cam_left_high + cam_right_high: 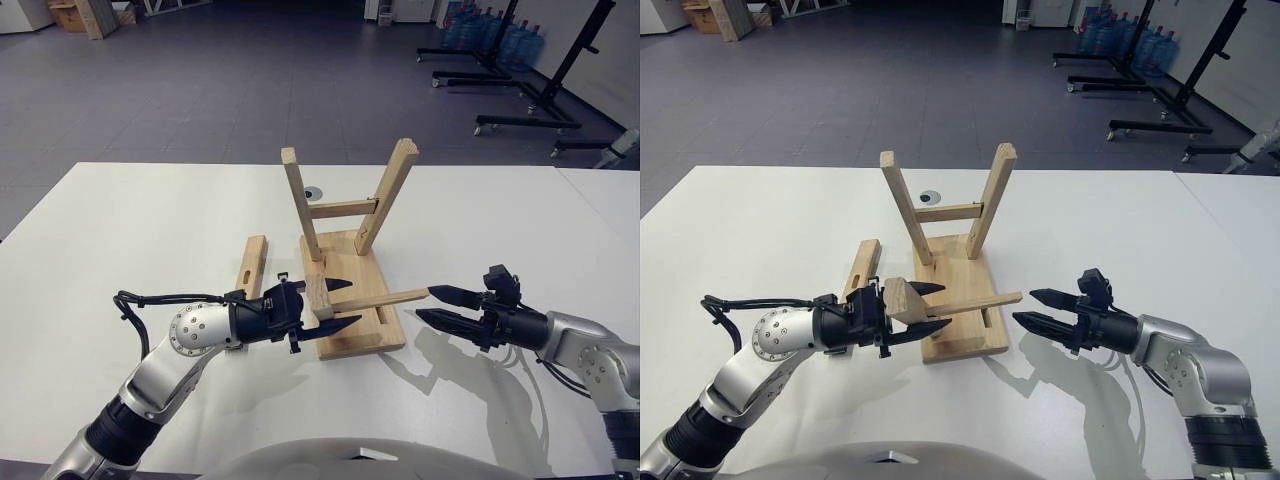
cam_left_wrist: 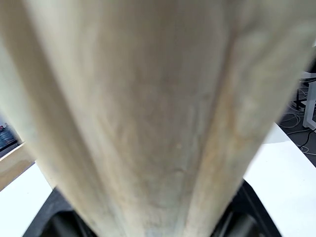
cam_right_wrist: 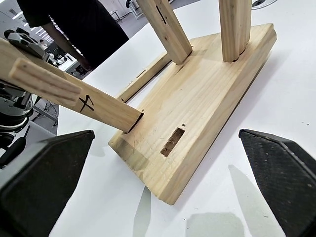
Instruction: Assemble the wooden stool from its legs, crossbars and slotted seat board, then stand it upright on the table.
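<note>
So pale seat board (image 1: 368, 332), 2 legs (image 1: 386, 195); L fingers (image 1: 341, 323) tight on 3rd leg (image 1: 318, 292), R fingers (image 1: 450, 294) apart.

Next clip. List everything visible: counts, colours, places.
seat board: one, pale wood, flat on white table
standing legs: two, pale wood, set in board's far end
crossbar: one, pale wood, joining the standing legs
loose leg: one, pale wood, on table left of board
held leg: one, pale wood, crossbar attached, over board's near end
water bottles: several, blue, far floor
left gripper: one, black, shut on held leg
right gripper: one, black, open, right of board
</note>
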### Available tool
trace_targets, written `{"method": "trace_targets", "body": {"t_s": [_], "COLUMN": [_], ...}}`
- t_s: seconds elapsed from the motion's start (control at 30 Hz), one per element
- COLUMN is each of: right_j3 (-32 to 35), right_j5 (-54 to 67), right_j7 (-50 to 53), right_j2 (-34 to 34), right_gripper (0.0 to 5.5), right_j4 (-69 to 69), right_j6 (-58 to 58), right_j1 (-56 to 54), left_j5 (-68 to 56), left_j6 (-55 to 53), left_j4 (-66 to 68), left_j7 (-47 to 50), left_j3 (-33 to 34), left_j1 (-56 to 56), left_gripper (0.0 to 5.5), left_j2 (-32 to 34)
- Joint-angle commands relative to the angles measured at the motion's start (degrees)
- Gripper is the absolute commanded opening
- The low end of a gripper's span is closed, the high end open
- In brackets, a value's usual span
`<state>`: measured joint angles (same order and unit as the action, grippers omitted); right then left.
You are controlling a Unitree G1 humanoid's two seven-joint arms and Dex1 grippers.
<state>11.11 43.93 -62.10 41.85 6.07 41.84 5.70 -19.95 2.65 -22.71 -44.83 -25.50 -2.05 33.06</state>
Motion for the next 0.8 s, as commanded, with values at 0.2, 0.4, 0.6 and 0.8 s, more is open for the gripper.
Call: {"method": "trace_targets", "body": {"t_s": [0.2,0.4,0.6,0.8], "right_j3": [-0.87,-1.16,-1.24,-1.38], "right_j5": [-0.81,-0.62,-0.36,-0.51], "right_j7": [1.1,1.45,1.86,1.85], "right_j2": [-0.5,-0.64,-0.82,-1.17], "right_gripper": [5.4,5.4,5.4,5.4], "right_j4": [1.36,1.4,1.83,1.74], "right_j6": [0.28,0.5,0.68,0.71], "right_j1": [0.04,-0.39,-0.01,-0.07], "left_j5": [-5.31,-2.24,-0.31,-1.02], "left_j6": [-25.73,-28.23,-26.09,-26.97], "left_j4": [6.1,6.32,6.12,6.17], "left_j7": [-1.94,-2.16,-0.78,0.13], "left_j3": [-0.89,-4.61,-5.27,-2.2], "left_j1": [0.29,-0.63,0.52,0.32], "left_gripper": [2.04,2.04,2.04,3.01], "left_j2": [6.0,7.16,7.02,4.84]}}
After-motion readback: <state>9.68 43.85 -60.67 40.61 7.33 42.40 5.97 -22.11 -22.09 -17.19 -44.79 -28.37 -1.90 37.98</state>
